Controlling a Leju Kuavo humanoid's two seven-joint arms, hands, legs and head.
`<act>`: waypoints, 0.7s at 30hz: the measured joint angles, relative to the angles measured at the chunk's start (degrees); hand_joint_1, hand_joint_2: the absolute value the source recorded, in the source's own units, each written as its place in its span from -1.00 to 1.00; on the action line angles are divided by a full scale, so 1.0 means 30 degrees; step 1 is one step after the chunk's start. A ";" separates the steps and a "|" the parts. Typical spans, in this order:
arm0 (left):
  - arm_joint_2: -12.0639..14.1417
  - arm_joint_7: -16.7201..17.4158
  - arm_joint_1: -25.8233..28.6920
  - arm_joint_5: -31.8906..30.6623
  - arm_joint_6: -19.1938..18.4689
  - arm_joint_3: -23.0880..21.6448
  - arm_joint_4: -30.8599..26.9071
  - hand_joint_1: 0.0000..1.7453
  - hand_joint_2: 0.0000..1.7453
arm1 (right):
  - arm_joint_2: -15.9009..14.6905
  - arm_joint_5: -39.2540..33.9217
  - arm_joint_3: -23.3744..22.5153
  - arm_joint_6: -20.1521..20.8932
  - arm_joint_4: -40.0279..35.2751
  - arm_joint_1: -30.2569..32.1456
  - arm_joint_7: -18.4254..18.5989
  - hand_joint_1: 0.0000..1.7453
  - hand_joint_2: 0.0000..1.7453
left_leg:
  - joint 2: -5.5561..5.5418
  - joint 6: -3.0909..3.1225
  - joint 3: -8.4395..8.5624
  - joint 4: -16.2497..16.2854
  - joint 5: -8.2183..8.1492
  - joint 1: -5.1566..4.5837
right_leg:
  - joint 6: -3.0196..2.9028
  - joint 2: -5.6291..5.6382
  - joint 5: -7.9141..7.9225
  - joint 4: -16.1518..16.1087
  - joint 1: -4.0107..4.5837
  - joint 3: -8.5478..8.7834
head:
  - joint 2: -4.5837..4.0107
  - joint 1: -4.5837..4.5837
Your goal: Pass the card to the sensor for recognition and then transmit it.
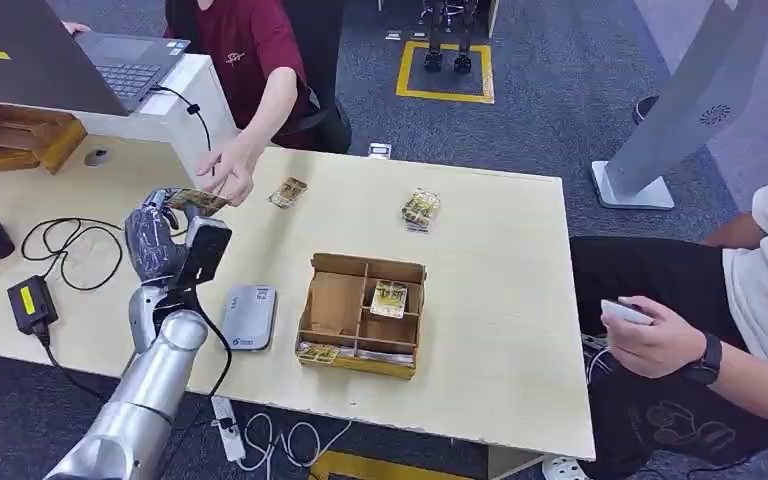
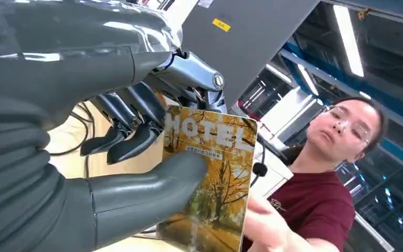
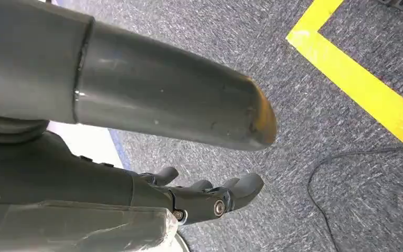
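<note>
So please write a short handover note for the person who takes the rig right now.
Left robot hand: holds the hotel card, raised over the table's far left part; a person's hand reaches to it.
Right robot hand: holds nothing, hangs over the floor.
Grey card sensor lies on the table, left of the cardboard tray.
Whether the scan is done cannot be told. Left: release the card to the person.

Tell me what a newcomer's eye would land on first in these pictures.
First comes the handover at the table's far left: the robot's left hand holds up a hotel card with an autumn-tree picture, thumb pressed on its face, while a person's hand reaches to its edge. Next is the brown divided cardboard box at the table's middle, with a grey card reader flat beside it.
</note>
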 joint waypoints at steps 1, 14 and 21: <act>-0.0022 0.0000 -0.0011 0.0015 0.0000 0.0022 0.0066 1.00 1.00 | 0.0000 0.0000 0.0029 0.0000 0.0000 -0.0005 0.0000 -1.00 -1.00 | 0.0000 0.0000 0.0001 0.0000 0.0000 0.0000 | 0.0000 0.0000 0.0000 0.0000 0.0000 0.0001 | 0.0000 0.0000; -0.0073 -0.0313 -0.0205 0.0830 -0.0072 0.0029 0.0648 -1.00 1.00 | 0.0000 0.0000 0.0138 0.0007 0.0000 -0.0034 0.0029 -1.00 -1.00 | 0.0002 0.0000 0.0000 0.0000 0.0000 0.0000 | 0.0000 0.0004 0.0000 0.0001 0.0000 0.0000 | 0.0000 0.0007; -0.0051 -0.0321 -0.0213 0.2002 -0.0741 0.0029 0.0648 -1.00 1.00 | 0.0000 -0.0036 0.0146 0.0000 0.0000 -0.0035 0.0052 -1.00 -1.00 | 0.0003 0.0000 0.0003 0.0000 0.0000 0.0000 | 0.0000 0.0003 0.0000 0.0001 0.0000 0.0000 | 0.0000 0.0000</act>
